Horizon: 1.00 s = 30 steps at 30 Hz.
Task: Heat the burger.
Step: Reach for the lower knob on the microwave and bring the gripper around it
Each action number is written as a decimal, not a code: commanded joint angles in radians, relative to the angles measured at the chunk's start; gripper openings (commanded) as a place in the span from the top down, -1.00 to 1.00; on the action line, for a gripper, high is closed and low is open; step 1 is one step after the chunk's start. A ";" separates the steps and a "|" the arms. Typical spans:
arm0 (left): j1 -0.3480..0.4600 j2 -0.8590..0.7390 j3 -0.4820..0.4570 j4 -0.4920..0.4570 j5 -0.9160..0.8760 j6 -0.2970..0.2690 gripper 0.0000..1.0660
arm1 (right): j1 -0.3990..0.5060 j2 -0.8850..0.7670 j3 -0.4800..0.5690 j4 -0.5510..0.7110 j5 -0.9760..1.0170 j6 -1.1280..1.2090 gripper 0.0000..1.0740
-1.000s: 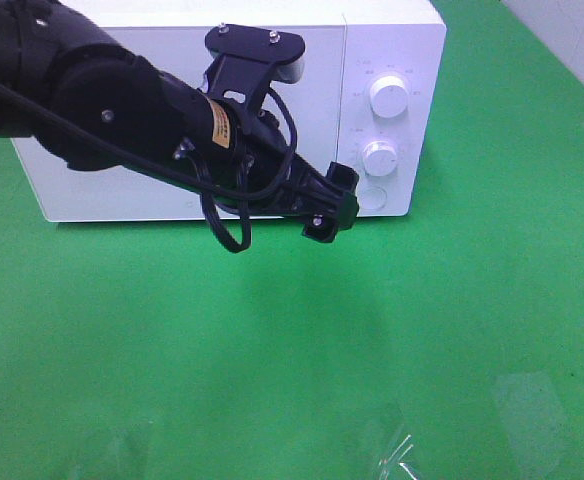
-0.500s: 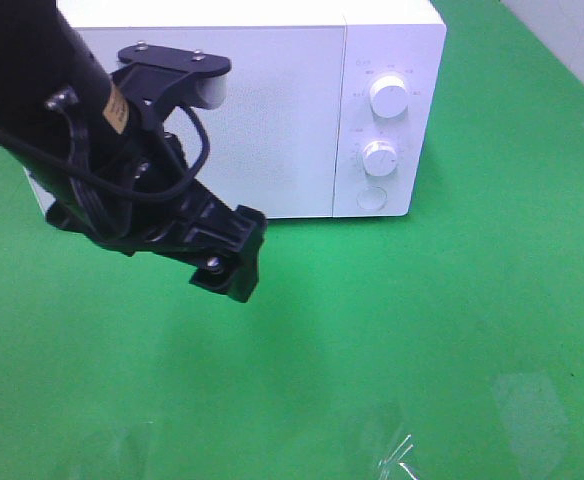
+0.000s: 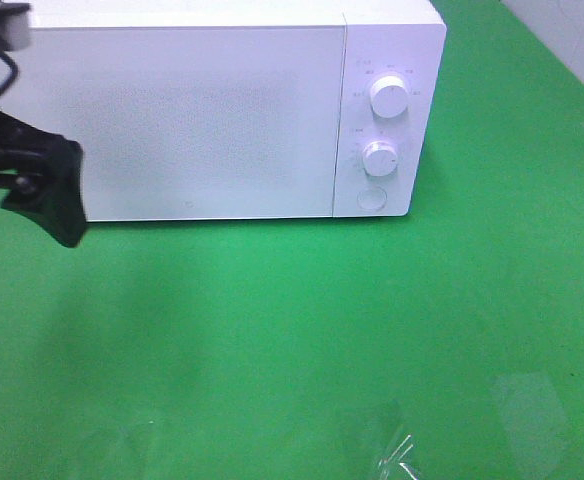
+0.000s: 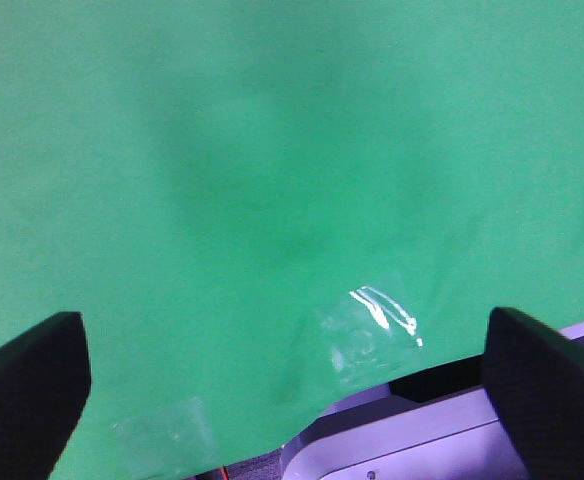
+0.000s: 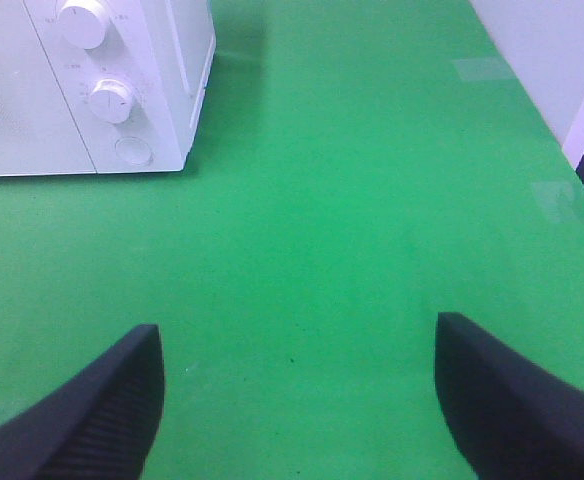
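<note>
– Burger status? Can't find it on my side.

– Not in any of my three views. Microwave (image 3: 272, 60) sits along the back edge of the worktop (image 3: 372, 330). Its door (image 3: 152, 150) is shut and opaque white, so I can't tell whether the burger's inside. Nothing on the green in front of it except clear tape patches (image 3: 397, 455) near the front edge.

– Grippers?

– Left gripper (image 4: 282, 340) is spread wide and empty, at the worktop's left edge just off the microwave's front-left corner. Right gripper (image 5: 297, 335) is also spread with nothing between the fingers. It's out of the high view; its own camera looks across the right side towards the controls.

– Step?

– My guess is the controls: upper knob (image 3: 389, 94), lower knob (image 3: 379, 157), round button (image 3: 372, 197) beneath. Labels are too small to read, so I can't say which knob is the timer. I'd use the right arm, since it's nearer.

– Tips?

– Narrow the jaws before approach, come in square to the panel and centre on the knob. Pinch the rim and twist about its axis only. Off-axis, I'd expect the fingers to slip or shove the box back. If the button pops the door, I'd clear the left arm from the swing first.
</note>
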 commanded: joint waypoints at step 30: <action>0.464 -0.645 0.230 -0.046 0.116 0.145 -0.88 | -0.004 -0.027 0.002 0.003 -0.011 -0.006 -0.39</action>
